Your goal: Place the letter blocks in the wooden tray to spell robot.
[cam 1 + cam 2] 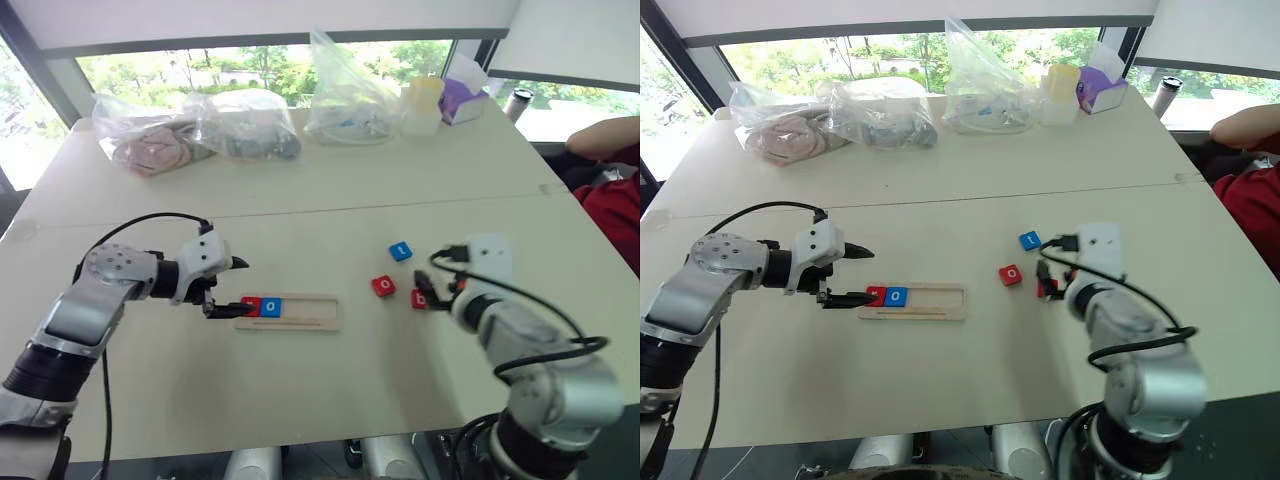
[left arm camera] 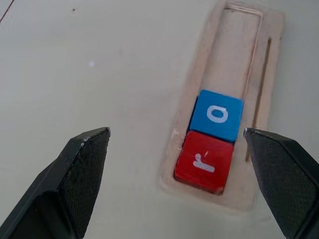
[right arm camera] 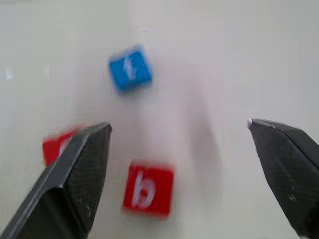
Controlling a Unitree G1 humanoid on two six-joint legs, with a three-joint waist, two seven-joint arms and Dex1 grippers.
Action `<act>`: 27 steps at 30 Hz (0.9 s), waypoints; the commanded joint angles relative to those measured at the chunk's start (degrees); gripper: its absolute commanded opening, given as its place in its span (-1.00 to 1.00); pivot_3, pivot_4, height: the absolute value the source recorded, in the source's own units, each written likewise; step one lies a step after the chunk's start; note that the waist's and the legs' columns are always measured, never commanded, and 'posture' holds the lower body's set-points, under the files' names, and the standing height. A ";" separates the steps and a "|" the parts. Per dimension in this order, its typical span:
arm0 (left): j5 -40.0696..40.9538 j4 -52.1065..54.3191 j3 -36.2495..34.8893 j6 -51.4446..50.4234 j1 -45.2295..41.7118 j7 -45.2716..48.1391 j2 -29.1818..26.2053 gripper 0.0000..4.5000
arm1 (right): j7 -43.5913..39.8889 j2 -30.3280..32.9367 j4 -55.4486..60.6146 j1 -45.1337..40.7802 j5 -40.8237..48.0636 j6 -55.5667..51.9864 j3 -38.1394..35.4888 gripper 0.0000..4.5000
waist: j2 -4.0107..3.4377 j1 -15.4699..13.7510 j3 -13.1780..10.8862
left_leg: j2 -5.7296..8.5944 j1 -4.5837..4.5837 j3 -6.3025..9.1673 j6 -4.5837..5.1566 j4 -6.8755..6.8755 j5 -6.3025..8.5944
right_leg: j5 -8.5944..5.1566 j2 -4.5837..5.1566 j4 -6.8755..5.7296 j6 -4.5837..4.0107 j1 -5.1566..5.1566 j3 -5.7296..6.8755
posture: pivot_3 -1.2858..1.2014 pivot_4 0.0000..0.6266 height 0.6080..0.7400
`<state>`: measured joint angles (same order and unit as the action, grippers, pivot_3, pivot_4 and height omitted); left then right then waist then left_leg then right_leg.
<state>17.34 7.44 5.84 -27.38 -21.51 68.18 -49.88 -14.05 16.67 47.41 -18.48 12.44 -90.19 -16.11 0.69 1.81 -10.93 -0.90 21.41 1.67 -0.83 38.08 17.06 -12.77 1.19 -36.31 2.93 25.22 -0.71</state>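
Right claw [image 3: 179, 164] gapes wide and empty over the red b block [image 3: 148, 189], left claw [image 2: 174, 174] open beside the wooden tray [image 1: 320, 312] — a skewed pinch could flick b along the bench [image 1: 300, 390].

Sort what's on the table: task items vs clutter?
Job:
wooden tray, holding red r block and blue o block
loose red b block, red o block, blue t block

Lying about:
three plastic bags
tissue box
yellow-lidded tub
cup
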 commanded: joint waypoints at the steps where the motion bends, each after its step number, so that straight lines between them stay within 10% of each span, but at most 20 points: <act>1: 6.43 4.75 -4.06 -5.50 -0.81 0.27 0.11 1.00 | -19.88 12.29 -5.30 0.72 10.49 12.44 -1.31 0.98 | 0.06 -0.07 -0.02 | 0.00 0.01 0.01 0.00 0.00 0.00 | 0.00 0.01 0.04 0.01 -0.03 0.01 | 0.03 -0.52 1.00; 7: 13.58 11.09 -6.99 -13.32 -0.54 0.99 -2.42 1.00 | -43.17 30.31 -27.32 8.59 7.47 47.71 4.77 0.98 | 0.17 0.35 -0.07 | -0.02 -0.03 -0.06 0.26 -0.05 0.15 | -0.01 -0.10 0.14 0.38 -0.11 -0.02 | 0.03 -0.52 1.00; 22: 16.56 17.23 -11.22 -17.43 3.26 -6.26 -5.31 1.00 | -54.15 29.69 -60.58 -0.51 -3.01 85.34 18.67 0.98 | 0.21 0.65 -0.11 | -0.05 -0.14 -0.17 0.21 0.06 0.12 | 0.11 -0.26 0.04 0.16 -0.11 -0.31 | 0.03 -0.52 1.00; 27: 16.89 16.98 -11.43 -17.07 4.06 -6.07 -6.35 1.00 | -54.83 28.38 -60.97 -0.82 -2.51 87.71 18.90 0.14 | 0.21 0.58 -0.11 | -0.05 -0.15 -0.16 0.20 0.10 0.11 | 0.12 -0.27 0.00 0.15 -0.13 -0.34 | 0.03 -0.52 1.00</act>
<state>34.22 23.71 -3.68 -45.58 -17.53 62.08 -55.31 -68.92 44.97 -13.84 -19.04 9.89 -3.43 3.18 0.90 2.40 -11.04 -0.95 21.27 1.50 -0.63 38.18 17.17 -12.63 0.93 -36.32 3.06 25.09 -1.06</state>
